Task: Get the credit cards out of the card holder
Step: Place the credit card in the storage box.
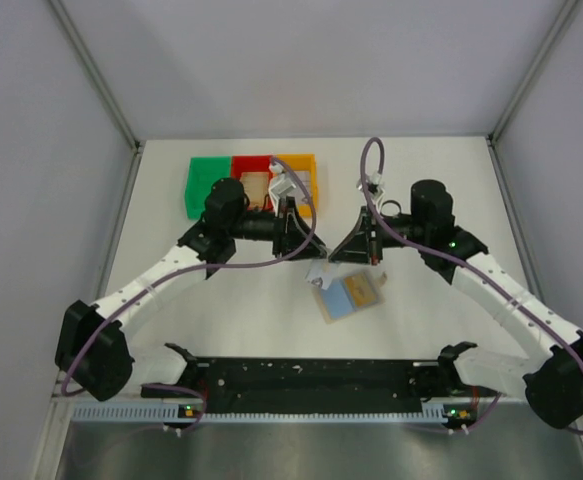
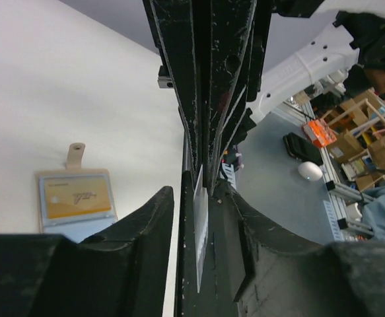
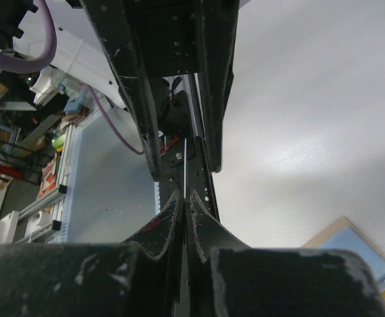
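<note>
we see the card holder (image 1: 339, 306) lying open on the table (image 1: 251, 312), blue-grey lining up, with a tan card (image 1: 361, 290) resting on it. just past the card holder's far edge the two grippers meet tip to tip. the right gripper (image 3: 185, 197) is pinched tight on a grey card (image 2: 201, 238), which shows edge-on to both wrist cameras. the left gripper (image 2: 195, 191) is half-narrowed, one finger on each side of that same card, with a gap showing on either side. well beyond the card holder, toward the far wall, sit a green bin (image 1: 206, 180), a red bin (image 1: 249, 162) and an orange bin (image 1: 306, 160). the orange one has pale cards (image 1: 286, 186) inside.
</note>
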`<state>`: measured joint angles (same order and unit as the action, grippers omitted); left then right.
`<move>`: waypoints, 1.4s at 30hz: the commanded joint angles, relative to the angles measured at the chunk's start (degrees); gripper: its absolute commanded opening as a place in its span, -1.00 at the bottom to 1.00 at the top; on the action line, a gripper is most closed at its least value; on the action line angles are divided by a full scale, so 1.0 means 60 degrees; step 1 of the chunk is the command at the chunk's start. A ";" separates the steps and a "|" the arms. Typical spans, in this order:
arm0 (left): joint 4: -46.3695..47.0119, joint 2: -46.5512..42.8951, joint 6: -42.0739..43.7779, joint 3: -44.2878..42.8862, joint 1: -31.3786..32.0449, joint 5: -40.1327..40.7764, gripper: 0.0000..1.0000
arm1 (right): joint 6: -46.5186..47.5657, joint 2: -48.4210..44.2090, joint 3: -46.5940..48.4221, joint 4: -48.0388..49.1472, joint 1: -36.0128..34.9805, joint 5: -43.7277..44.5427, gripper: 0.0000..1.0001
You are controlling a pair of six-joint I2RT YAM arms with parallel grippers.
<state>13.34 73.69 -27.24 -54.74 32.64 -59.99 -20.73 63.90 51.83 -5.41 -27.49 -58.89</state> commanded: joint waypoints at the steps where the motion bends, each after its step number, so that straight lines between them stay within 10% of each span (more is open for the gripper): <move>1: -0.0159 0.0067 0.0337 -0.0427 0.0126 -0.0476 -0.31 | 0.0423 0.0087 0.0575 -0.0079 0.0040 -0.0599 -1.00; 5: 0.0089 0.0023 0.0118 -0.0355 0.0126 -0.0403 -1.00 | 0.0482 0.0146 0.0604 -0.0197 0.0025 -0.0585 -1.00; 9: 0.1288 -0.0415 -0.0569 0.0405 0.0068 0.0604 -1.00 | 0.0292 -0.0131 0.0400 0.0051 0.0025 0.0291 -0.08; 13: 0.3307 -0.1322 -0.1944 0.1838 0.0023 0.2930 -1.00 | -0.0803 -0.0615 -0.0462 0.1948 0.0084 0.0982 0.27; 21: 0.7060 -0.2672 -0.4290 0.4215 0.0170 0.6392 -1.00 | -0.3678 -0.0499 -0.2061 0.6568 0.0055 0.0851 0.29; 42: 0.8293 -0.2496 -0.5244 0.4055 0.0858 0.7229 -1.00 | -0.5085 0.0102 -0.2384 0.9207 -0.0341 0.1188 -0.22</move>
<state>58.57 59.02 -57.89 -29.52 36.77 -17.82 -50.04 64.14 36.32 44.36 -29.08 -52.34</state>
